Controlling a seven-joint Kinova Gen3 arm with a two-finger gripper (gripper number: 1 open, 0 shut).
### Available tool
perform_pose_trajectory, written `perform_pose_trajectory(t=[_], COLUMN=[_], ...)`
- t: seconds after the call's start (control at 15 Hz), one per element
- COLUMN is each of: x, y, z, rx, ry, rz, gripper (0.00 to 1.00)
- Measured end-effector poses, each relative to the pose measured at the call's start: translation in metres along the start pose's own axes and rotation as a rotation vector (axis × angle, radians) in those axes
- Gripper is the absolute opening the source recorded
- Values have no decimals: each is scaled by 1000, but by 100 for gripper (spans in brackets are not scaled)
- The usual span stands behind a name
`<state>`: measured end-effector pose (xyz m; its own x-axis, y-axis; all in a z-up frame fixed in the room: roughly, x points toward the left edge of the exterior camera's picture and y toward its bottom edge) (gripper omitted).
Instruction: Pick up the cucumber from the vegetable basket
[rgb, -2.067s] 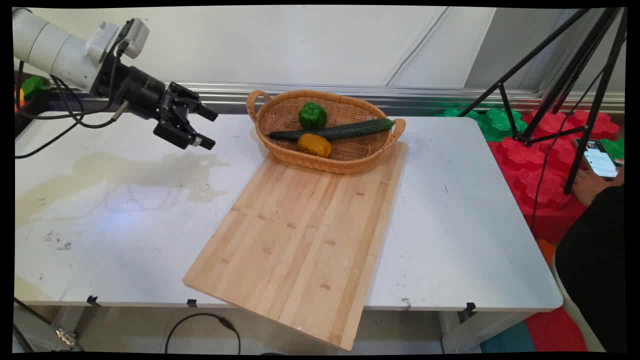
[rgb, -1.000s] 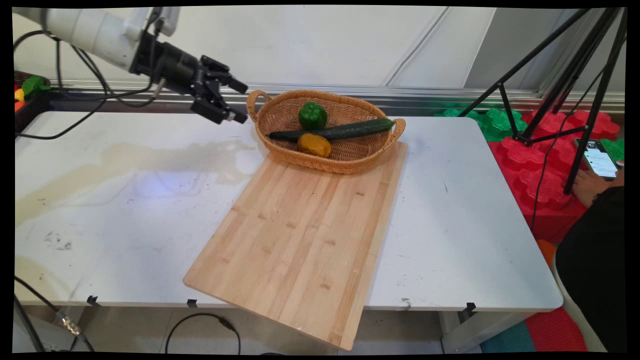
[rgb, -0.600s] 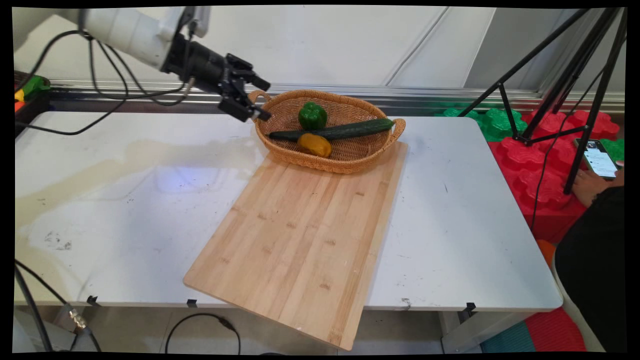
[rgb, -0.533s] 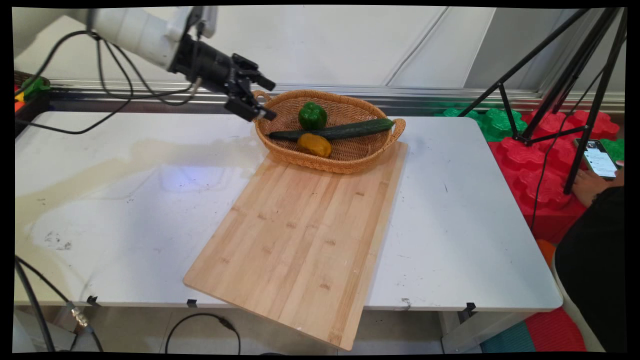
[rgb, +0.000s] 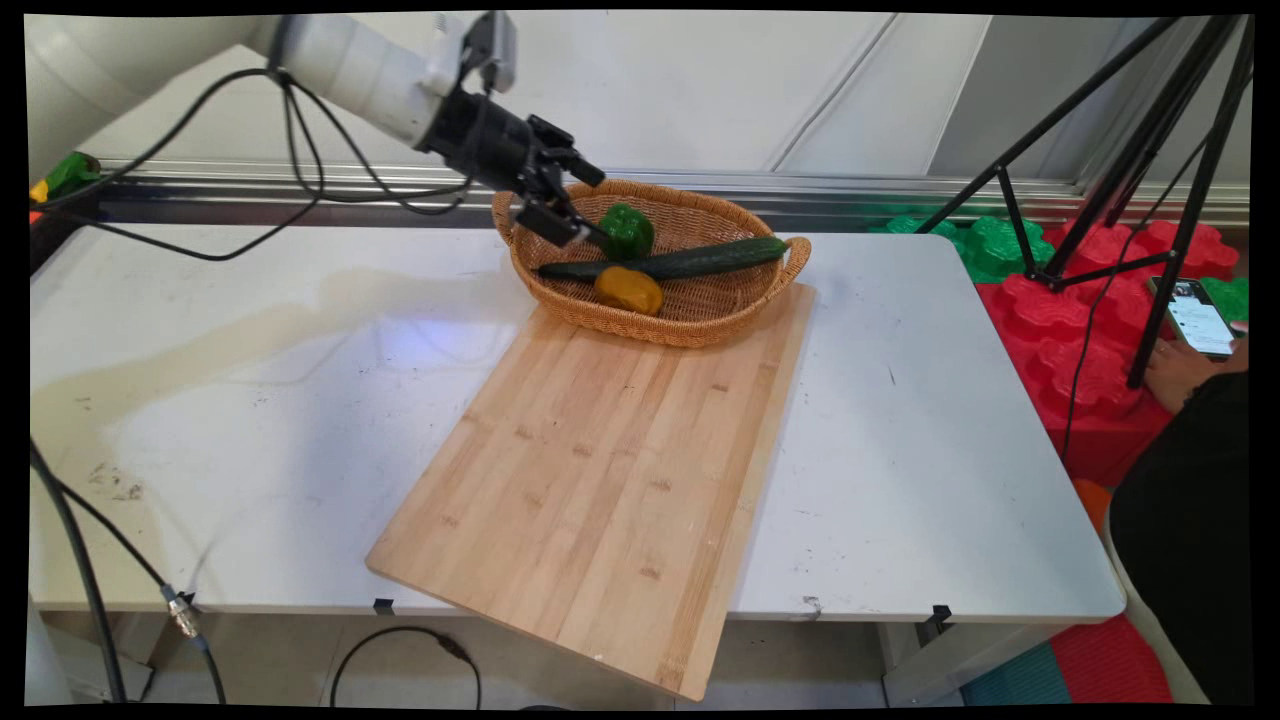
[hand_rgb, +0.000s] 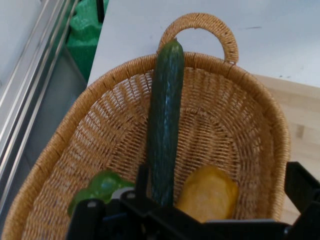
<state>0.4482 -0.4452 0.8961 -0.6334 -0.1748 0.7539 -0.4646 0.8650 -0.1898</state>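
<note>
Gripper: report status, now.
Gripper open, over the basket's left end. Nearest: green pepper. Cucumber and yellow pepper beside it. Nothing held.

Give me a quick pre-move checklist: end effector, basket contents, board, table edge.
1. End effector open: ok, fingers spread, nothing held.
2. End effector over the basket, at its left end: ok.
3. Cucumber lying free along the basket: ok.
4. Green pepper clear of the fingers: cannot tell, it sits right by the lower finger.
5. Yellow pepper unobstructed: ok.
6. Board fully on the table: not ok, its near corner overhangs.
</note>
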Motion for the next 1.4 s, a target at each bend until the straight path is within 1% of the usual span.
perform_pose_trajectory(t=[0.73,1.13,1.4], x=[18,24,25], y=[-17,-24,-28], z=[86,135,156], rx=[-3,3,14], ry=[-65,-109,-132], rz=[50,60,69], gripper=[100,100,100])
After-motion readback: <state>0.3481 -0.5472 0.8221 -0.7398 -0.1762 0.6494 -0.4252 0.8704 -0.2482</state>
